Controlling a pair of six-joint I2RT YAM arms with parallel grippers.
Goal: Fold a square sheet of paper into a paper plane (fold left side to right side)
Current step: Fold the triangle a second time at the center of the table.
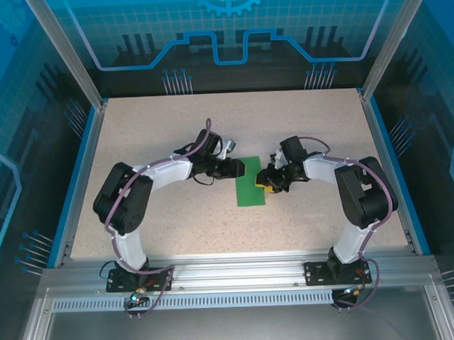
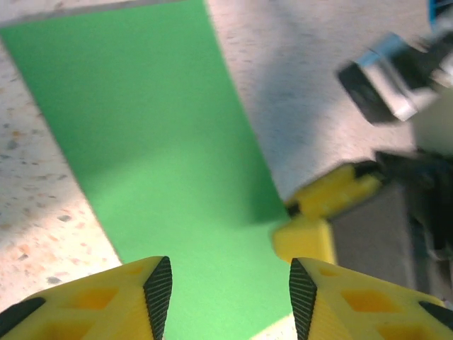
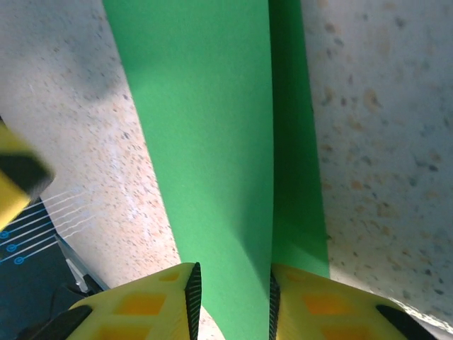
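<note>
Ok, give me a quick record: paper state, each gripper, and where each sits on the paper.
paper: folded to a narrow strip, lying mid-table
layers: top layer stops short of the lower one along one long edge
left gripper: open, jaws wide, over the strip by its left edge, not gripping
right gripper: jaws slightly apart at the strip's right edge, paper showing between them, no clear grip

Sheet between left claw, right claw
</note>
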